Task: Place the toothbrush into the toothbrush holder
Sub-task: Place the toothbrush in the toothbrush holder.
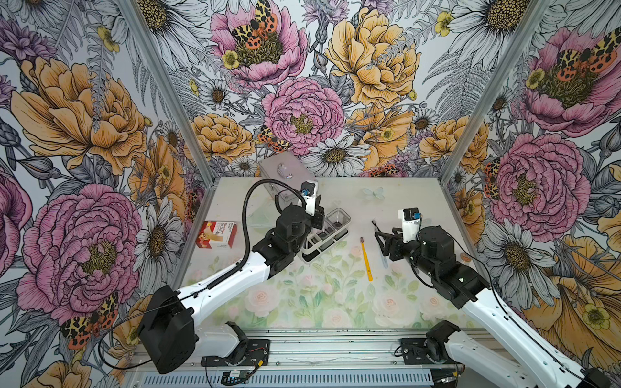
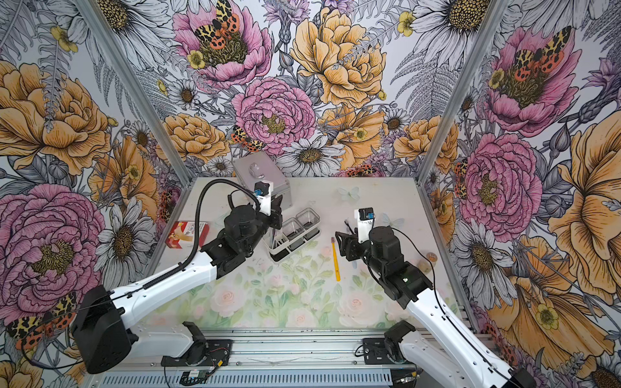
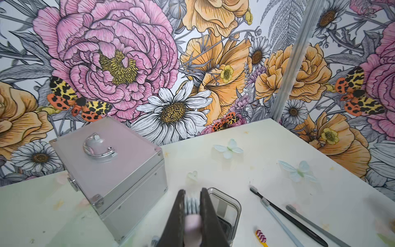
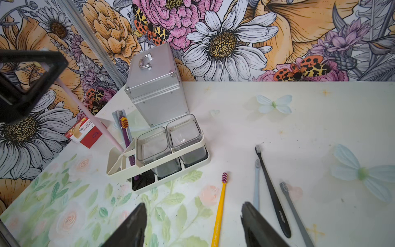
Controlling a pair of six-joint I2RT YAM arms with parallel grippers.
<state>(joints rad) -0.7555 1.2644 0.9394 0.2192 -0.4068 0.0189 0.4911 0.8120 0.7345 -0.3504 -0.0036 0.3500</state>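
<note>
A pale rose-printed mat covers the table (image 1: 336,302), boxed in by bold floral wallpaper (image 1: 302,100). Left of the toothbrush holder (image 4: 114,159) lies a red carton (image 1: 216,234). The left arm reaches over the holder, and the left gripper (image 3: 192,198) is clamped on a pink toothbrush (image 4: 89,115) that slants down to the white compartment. Right of the holder lies a yellow toothbrush (image 4: 220,209). The right gripper (image 4: 193,205) hovers well above it, jaws spread wide and holding nothing.
</note>
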